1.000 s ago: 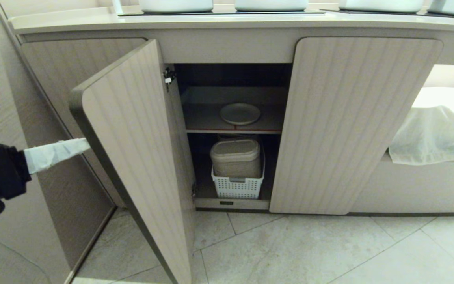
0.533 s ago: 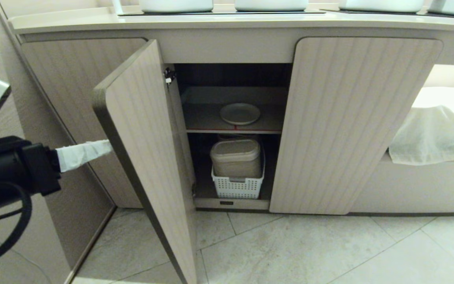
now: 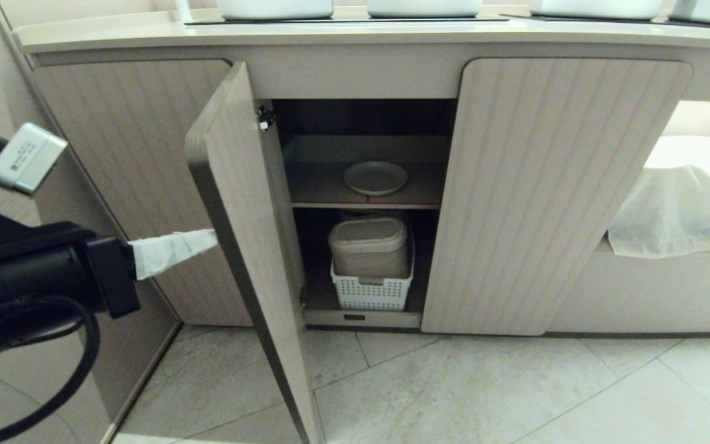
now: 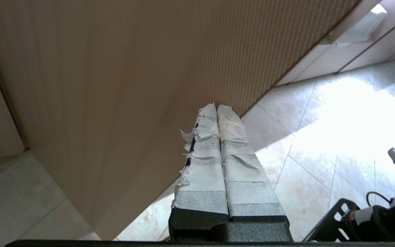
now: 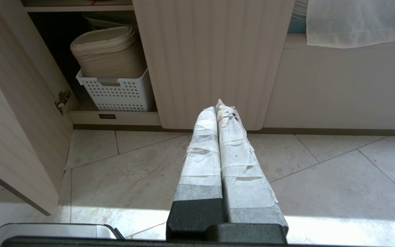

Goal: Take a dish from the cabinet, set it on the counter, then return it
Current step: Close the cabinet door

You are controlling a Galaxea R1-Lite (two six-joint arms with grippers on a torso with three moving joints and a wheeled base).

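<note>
Pressed together, the left gripper's (image 3: 210,238) jaws meet the open cabinet door's (image 3: 241,246) outer face. To their right, inside the cabinet (image 3: 361,80), the dish (image 3: 375,177) lies on the red-edged shelf (image 3: 330,203). Further right, the right gripper's (image 5: 220,105) jaws are likewise pressed together above floor tiles (image 5: 132,161).

No legible text, brand, number or sign is found in any view. Two items carry markings too small to read. A small grey box-shaped module (image 3: 26,158) mounted on the black left arm, at the left of the scene, bears faint dark print on its face. A small dark rectangular label (image 3: 354,317) sits on the pale plinth strip at the near bottom edge of the open beige fluted cabinet (image 3: 552,185); it also appears in the right wrist view (image 5: 107,116), with light characters that cannot be made out.
</note>
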